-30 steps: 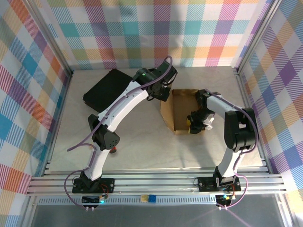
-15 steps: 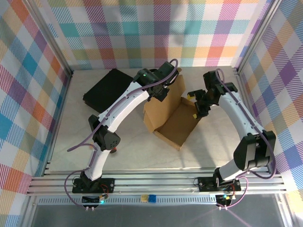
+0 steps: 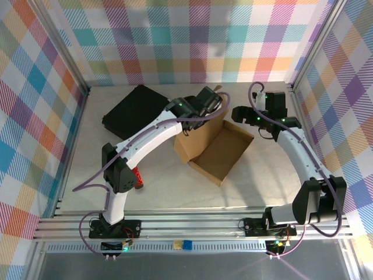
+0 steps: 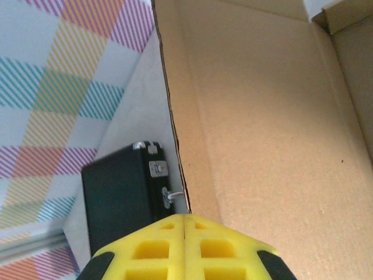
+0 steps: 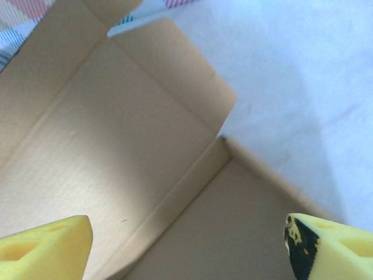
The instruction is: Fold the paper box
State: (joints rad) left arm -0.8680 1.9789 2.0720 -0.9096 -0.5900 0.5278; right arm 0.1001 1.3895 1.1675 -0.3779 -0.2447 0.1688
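Half-folded, the paper box [image 3: 218,153] stands on the table [image 3: 175,195] as an open brown tray with one large panel raised along its far-left side. The edge of that panel runs straight into the seam between the yellow pads of the left gripper [image 4: 183,224], which are pressed together on the cardboard. From above, this gripper sits at the top of the raised panel, and the tray spreads out below it and to its right.

The right gripper [image 3: 238,112] hovers just off the tray's far corner, across the panel from the left one. Its fingers are spread wide with nothing between them. In its wrist view the box's inner face, a fold line and a straight-edged flap lie under the gap, clear of both pads.

A black case [image 3: 131,111] with a metal latch lies on the table to the left of the left gripper, behind the held panel.
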